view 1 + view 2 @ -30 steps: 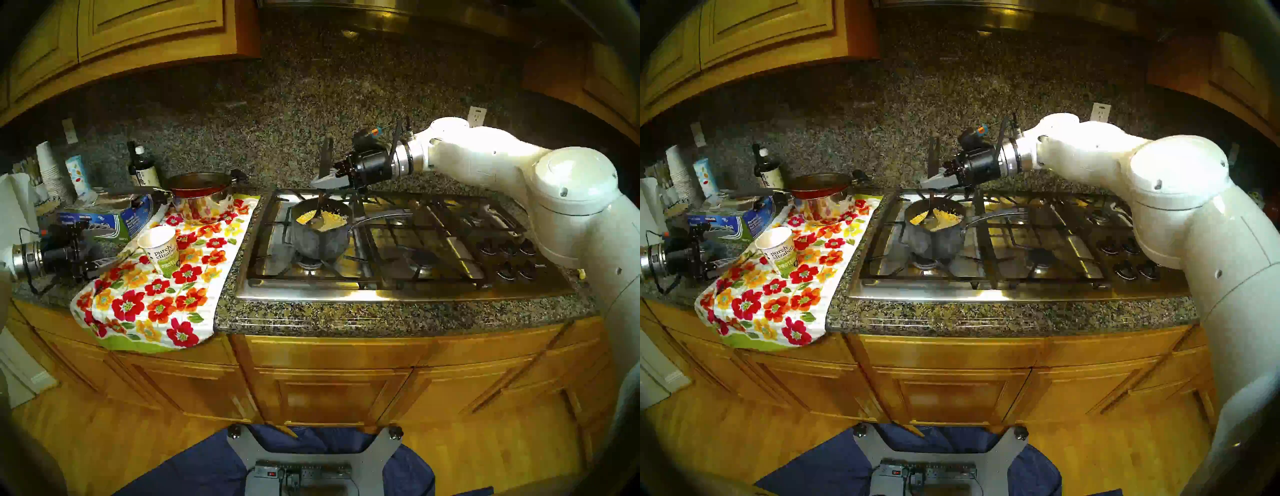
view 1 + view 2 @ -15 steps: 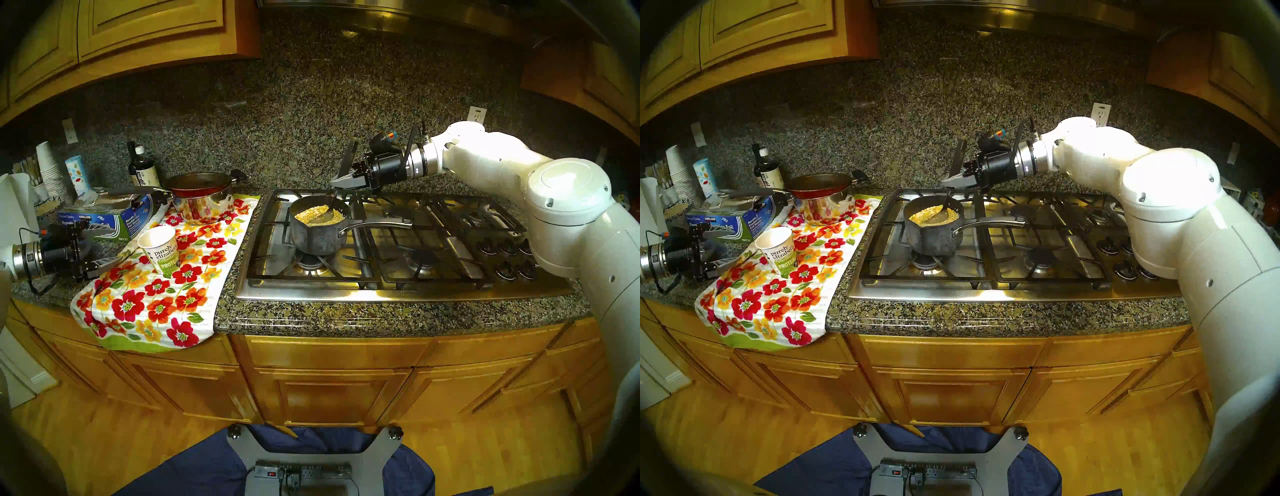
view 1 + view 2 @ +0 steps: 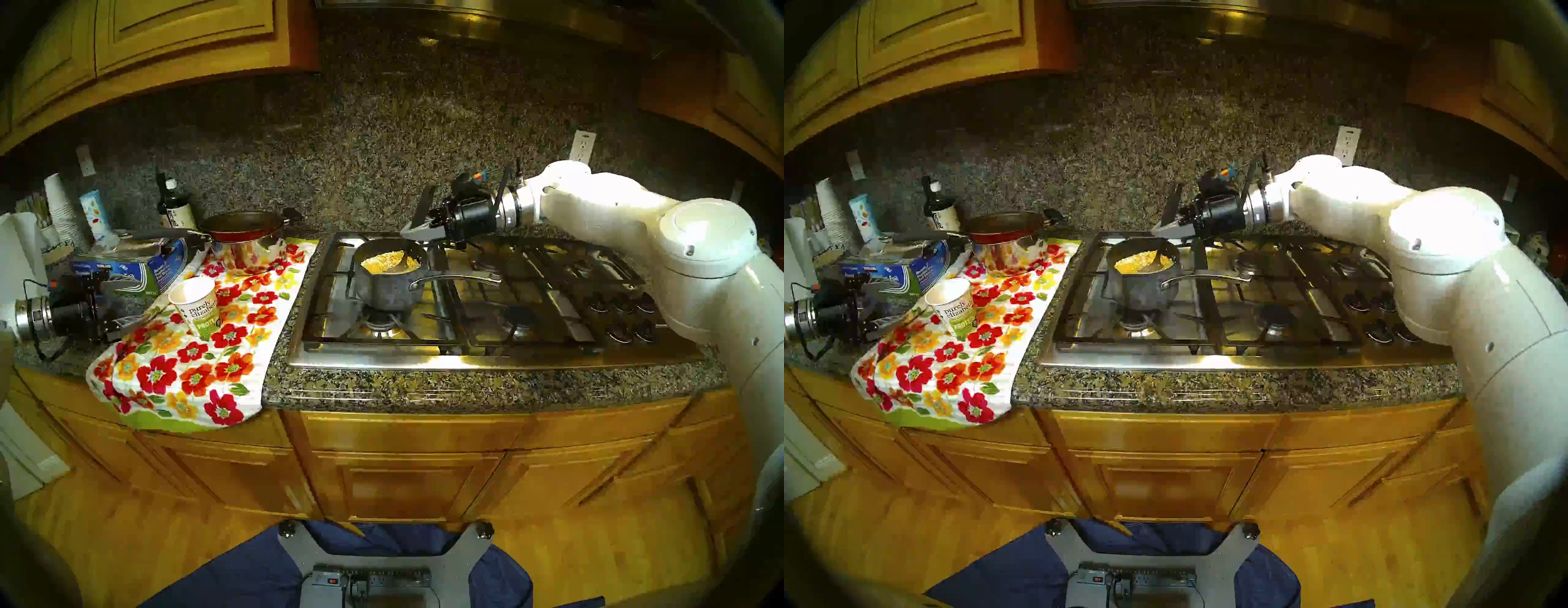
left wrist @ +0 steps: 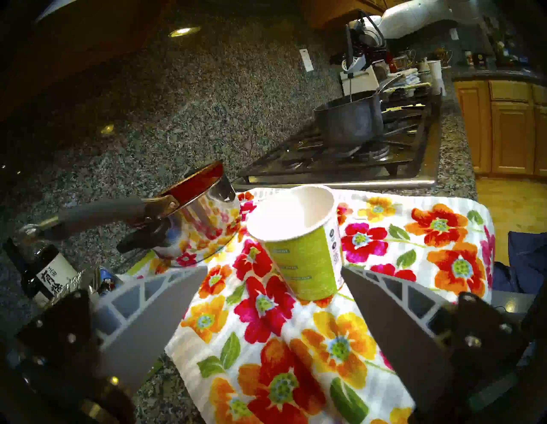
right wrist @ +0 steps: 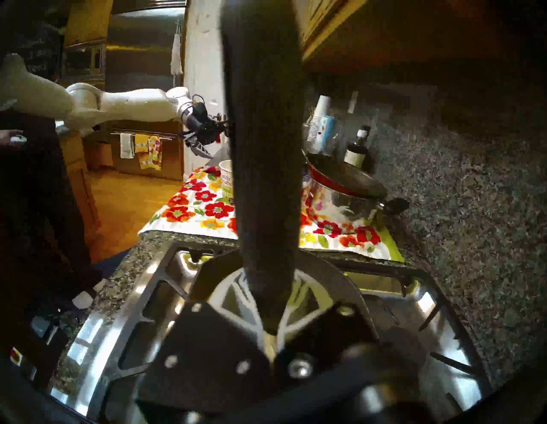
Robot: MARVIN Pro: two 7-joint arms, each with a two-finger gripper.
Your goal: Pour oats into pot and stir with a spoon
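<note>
Small dark grey mottled saucepan sits on the stove's front-left burner, pale oats inside. Right gripper, just above the saucepan's far rim, clamps the long slim dark spoon (handle steeply upright, bowl down-left in oats). Left gripper gapes empty, far left.

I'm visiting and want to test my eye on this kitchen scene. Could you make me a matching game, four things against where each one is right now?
Things:
1. paper cup
2. dark grey saucepan
3. spoon
4. red frying pan

Places:
A. on top of the shiny steel pot
B. gripped in the right gripper, bowl down in the oats
C. upright on the flowered towel, before the open left gripper
D. on the front left burner of the gas stove

Pairs: 1-C, 2-D, 3-B, 4-A
</note>
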